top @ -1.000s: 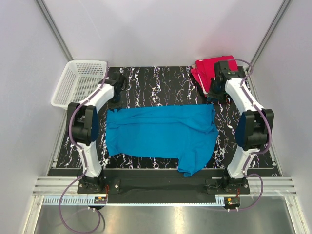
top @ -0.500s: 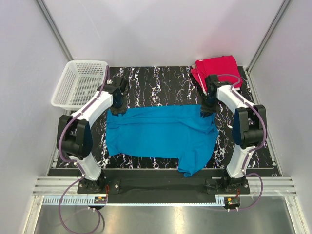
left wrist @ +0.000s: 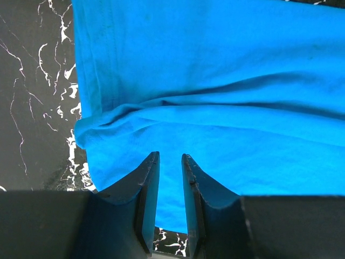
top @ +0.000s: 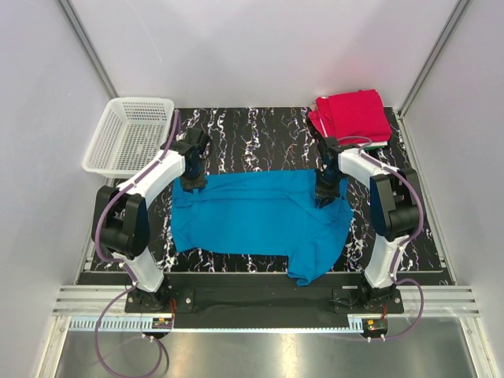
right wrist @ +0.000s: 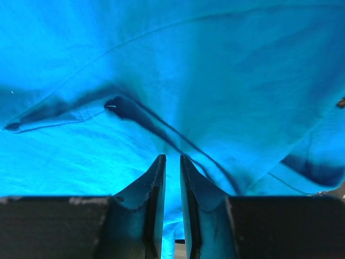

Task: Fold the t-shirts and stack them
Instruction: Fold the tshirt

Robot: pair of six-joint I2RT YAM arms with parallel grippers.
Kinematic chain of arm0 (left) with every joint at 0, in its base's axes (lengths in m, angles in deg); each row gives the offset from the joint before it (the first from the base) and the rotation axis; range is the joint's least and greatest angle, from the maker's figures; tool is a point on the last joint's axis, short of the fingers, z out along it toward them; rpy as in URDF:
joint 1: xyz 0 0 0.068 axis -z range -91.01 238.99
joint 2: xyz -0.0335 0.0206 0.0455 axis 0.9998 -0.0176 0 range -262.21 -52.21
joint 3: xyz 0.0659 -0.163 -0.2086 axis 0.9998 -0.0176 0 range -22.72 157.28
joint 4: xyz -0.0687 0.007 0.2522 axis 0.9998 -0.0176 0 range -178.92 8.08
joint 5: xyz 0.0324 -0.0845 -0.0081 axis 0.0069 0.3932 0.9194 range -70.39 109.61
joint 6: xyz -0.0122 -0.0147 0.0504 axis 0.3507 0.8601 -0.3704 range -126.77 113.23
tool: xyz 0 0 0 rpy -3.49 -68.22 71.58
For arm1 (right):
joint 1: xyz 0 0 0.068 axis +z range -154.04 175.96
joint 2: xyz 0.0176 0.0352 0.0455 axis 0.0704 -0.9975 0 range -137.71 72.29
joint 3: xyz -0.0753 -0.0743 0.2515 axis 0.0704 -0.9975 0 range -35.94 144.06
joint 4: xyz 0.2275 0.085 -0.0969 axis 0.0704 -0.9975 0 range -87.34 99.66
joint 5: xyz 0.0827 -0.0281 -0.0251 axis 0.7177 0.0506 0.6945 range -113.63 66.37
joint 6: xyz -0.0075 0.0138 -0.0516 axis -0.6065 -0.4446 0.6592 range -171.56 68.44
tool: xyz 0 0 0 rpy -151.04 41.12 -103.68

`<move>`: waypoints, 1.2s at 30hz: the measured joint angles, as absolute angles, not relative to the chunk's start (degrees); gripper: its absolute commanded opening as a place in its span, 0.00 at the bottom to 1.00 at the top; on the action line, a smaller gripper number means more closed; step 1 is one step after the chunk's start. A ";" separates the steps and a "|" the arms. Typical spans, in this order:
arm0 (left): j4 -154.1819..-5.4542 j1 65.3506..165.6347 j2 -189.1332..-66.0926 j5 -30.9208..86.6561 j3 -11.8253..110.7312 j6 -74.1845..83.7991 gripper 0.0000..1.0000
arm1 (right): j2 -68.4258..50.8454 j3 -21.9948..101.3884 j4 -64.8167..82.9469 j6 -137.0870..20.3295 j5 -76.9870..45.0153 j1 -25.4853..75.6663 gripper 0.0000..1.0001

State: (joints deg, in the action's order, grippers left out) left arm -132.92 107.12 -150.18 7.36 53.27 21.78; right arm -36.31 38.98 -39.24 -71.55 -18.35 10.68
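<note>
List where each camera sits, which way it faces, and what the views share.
Top external: fixed above and behind the arms, looking down on the table; both arms whole, left gripper and right gripper at the far edge of the blue t-shirt.
Left wrist: on the left arm, facing down past its own fingers at the shirt's edge and marbled table.
Right wrist: on the right arm, facing down past its own fingers; blue cloth nearly fills it.
Shared: all three show the blue t-shirt.

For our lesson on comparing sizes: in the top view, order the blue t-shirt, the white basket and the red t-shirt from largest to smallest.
1. blue t-shirt, clearly largest.
2. white basket.
3. red t-shirt, clearly smaller than the basket, so that pair is not close.
</note>
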 measured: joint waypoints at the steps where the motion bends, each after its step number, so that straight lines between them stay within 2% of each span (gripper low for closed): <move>1: -132.92 107.19 -150.18 7.36 53.27 21.76 0.28 | -36.26 38.72 -39.24 -71.77 -18.22 10.97 0.24; 15: -132.86 107.39 -150.20 7.27 53.27 21.13 0.28 | -26.82 37.62 -43.11 -73.83 -20.25 13.20 0.25; 27: -132.86 107.39 -149.48 6.66 49.53 20.43 0.28 | -46.23 56.40 -42.65 -71.16 -21.26 13.22 0.25; 36: -132.84 107.39 -147.51 6.13 47.39 20.45 0.28 | -51.23 61.56 -42.65 -69.76 -21.47 13.22 0.26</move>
